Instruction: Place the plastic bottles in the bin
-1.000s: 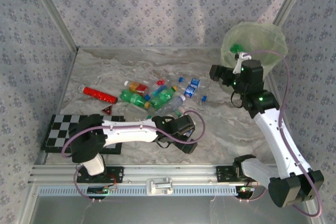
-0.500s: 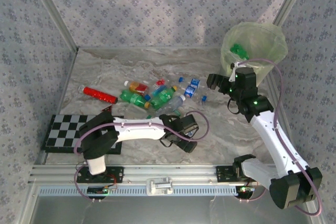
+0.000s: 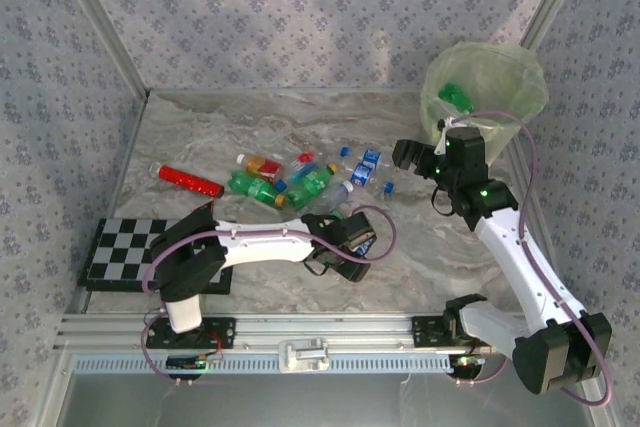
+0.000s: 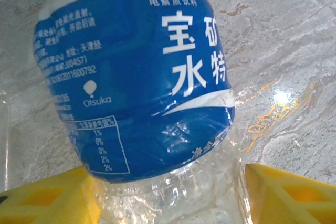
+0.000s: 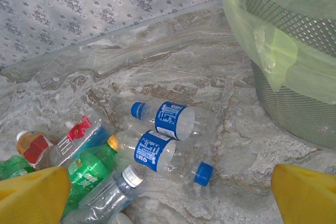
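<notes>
- Broadly, saw a marbled surface (image 3: 430, 247) carrying everything, walled in by patterned panels.
- Found the bin (image 3: 515, 97) at the far right corner, lined with a pale green bag, with one green bottle (image 3: 456, 97) lying inside.
- Noted the right arm (image 3: 520, 247) raised near the bin's left side. Saw the right jaws spread wide with nothing between the yellow pads (image 5: 31, 192), and two clear blue-labelled bottles (image 5: 165, 121) on the surface beyond them.
- Noted the left arm (image 3: 260, 242) stretched across the near middle of the surface, its tip low at the near edge of the pile.
- Spotted a checkerboard (image 3: 120, 247) lying flat at the near left.
- Found most of the plastic bottles (image 3: 300, 182) in a loose pile mid-surface, green, clear and orange-red together, with a long red bottle (image 3: 190, 179) apart to the left.
- Saw a clear bottle with a blue label (image 4: 136, 77) lying on the surface between the left jaws. Found them partly closed, their pads (image 4: 42, 198) just beside or against its sides. Could not tell whether the bottle was truly gripped.
</notes>
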Controlling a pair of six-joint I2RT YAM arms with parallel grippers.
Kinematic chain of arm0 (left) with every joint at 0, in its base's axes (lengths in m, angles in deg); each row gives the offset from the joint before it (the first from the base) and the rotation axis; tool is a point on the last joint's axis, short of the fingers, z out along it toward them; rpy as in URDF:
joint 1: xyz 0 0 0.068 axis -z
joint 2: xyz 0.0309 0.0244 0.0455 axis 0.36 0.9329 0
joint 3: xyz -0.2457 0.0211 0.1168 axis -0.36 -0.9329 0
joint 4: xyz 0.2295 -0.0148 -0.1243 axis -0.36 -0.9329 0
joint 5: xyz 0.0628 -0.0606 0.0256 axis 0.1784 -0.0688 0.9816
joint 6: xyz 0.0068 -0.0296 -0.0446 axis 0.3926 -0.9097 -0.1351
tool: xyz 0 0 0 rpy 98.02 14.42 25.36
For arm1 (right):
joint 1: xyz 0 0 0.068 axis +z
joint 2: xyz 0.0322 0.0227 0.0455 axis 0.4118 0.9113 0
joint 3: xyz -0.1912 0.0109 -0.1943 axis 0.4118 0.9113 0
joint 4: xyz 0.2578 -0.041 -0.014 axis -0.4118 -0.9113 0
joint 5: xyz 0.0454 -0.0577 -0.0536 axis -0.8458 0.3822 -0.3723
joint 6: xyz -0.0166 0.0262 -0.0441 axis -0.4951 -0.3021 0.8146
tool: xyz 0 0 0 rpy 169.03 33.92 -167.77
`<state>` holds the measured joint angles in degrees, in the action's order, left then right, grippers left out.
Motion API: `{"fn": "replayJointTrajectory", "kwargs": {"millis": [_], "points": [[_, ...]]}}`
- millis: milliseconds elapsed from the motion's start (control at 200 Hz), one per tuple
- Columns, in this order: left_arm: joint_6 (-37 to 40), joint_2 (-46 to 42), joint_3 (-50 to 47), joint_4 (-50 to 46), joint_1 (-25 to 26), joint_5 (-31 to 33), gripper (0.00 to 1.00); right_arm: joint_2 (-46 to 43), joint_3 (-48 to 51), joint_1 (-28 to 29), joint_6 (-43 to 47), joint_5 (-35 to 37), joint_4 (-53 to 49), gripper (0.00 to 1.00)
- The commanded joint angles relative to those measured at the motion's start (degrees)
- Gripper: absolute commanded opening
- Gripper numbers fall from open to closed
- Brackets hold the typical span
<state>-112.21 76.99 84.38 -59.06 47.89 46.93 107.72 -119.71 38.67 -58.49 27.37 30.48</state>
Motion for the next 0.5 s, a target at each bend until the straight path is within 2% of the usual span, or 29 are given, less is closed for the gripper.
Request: {"fn": "replayJointTrajectory", "kwargs": {"millis": [0,280,365,495], "points": [[0.71,1.94,-0.66,-0.17,-0.33,-0.95,0.69,-0.13,-0.45,0.42,-0.51,1.24,0.17,1.00],[1.33,3.11,-0.43,-0.17,-0.79,-0.60,0.67,-0.39,-0.90,0.60,-0.46,1.90,-0.36,1.00],[1.45,2.64,-0.53,0.29,-0.78,-0.03,0.63,-0.39,-0.96,0.60,-0.42,1.88,-0.33,1.00],[2.60,0.54,-0.87,2.09,-0.93,0.54,0.51,-0.39,-0.96,0.63,-0.62,1.64,-0.14,1.00]]}}
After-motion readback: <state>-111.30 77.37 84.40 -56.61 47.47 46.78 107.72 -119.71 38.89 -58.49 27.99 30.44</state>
